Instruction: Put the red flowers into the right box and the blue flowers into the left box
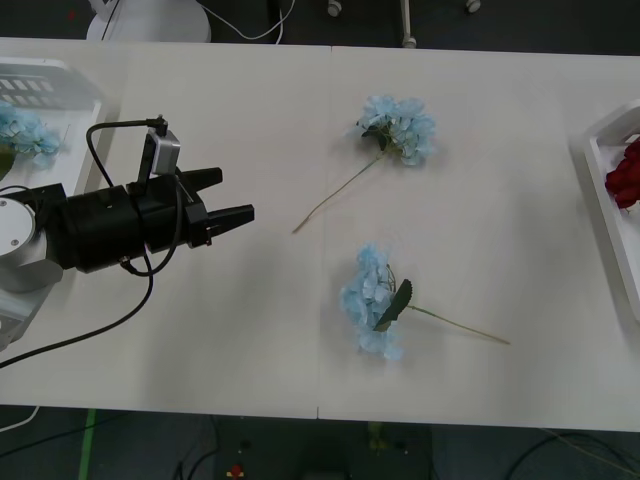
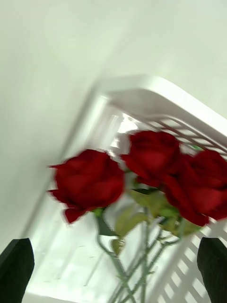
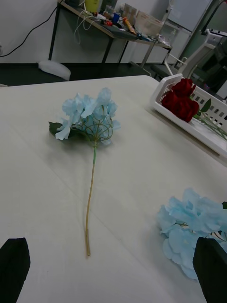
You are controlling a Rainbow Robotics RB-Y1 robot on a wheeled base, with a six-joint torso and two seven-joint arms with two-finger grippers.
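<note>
Two blue flowers lie on the table: one point(image 1: 400, 128) at the far middle with its stem pointing back toward me, the other point(image 1: 375, 300) nearer. A third blue flower point(image 1: 25, 132) lies in the left box point(image 1: 60, 80). My left gripper point(image 1: 235, 196) is open over the table, left of both loose blooms. In the left wrist view the far blue flower point(image 3: 90, 118) lies straight ahead of the open left gripper point(image 3: 111, 272) and the nearer one point(image 3: 194, 227) is off to the side. My right gripper point(image 2: 115, 267) is open above three red flowers point(image 2: 151, 165) lying in the right box point(image 2: 142, 97).
The right box point(image 1: 605, 190) sits at the table's right edge with red flowers point(image 1: 626, 175) in it. A seam point(image 1: 325, 300) runs across the white table. Cables hang from the left arm point(image 1: 100, 225). Bare table lies between the two boxes around the loose flowers.
</note>
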